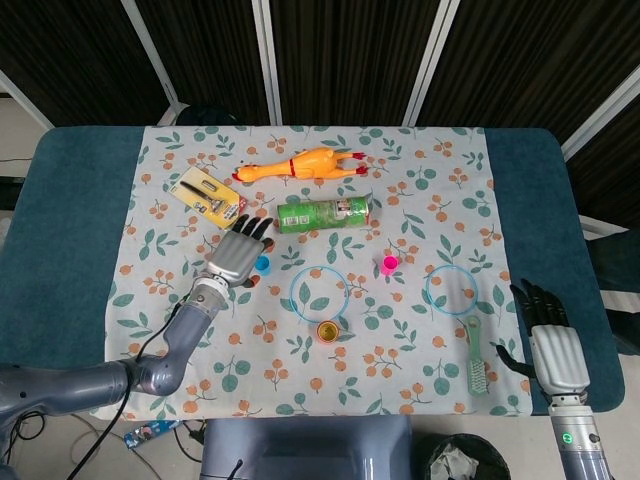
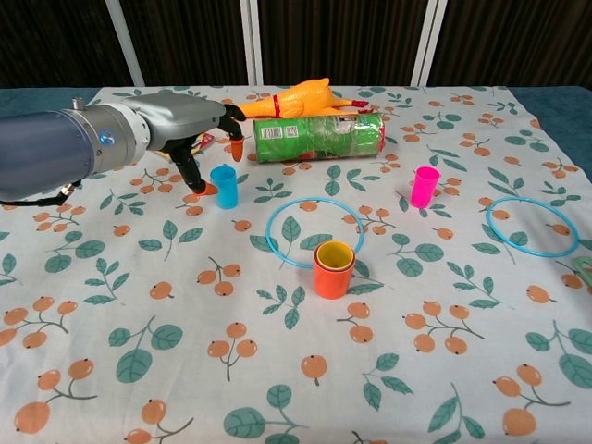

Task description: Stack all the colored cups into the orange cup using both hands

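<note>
The orange cup (image 2: 334, 271) (image 1: 327, 331) stands near the table's middle with a yellow cup (image 2: 336, 254) nested inside it. A blue cup (image 2: 224, 186) (image 1: 262, 264) stands upright to its left. A pink cup (image 2: 425, 186) (image 1: 389, 265) stands to the right. My left hand (image 2: 190, 125) (image 1: 238, 254) hovers just left of and above the blue cup, fingers spread, holding nothing. My right hand (image 1: 553, 340) lies open at the table's right edge, far from the cups; the chest view does not show it.
A green can (image 2: 319, 136) lies on its side behind the blue cup, with a rubber chicken (image 2: 287, 100) beyond it. Two blue rings (image 2: 315, 231) (image 2: 531, 225) lie flat. A carded tool pack (image 1: 208, 193) is at back left. A green brush (image 1: 475, 358) lies near the right hand.
</note>
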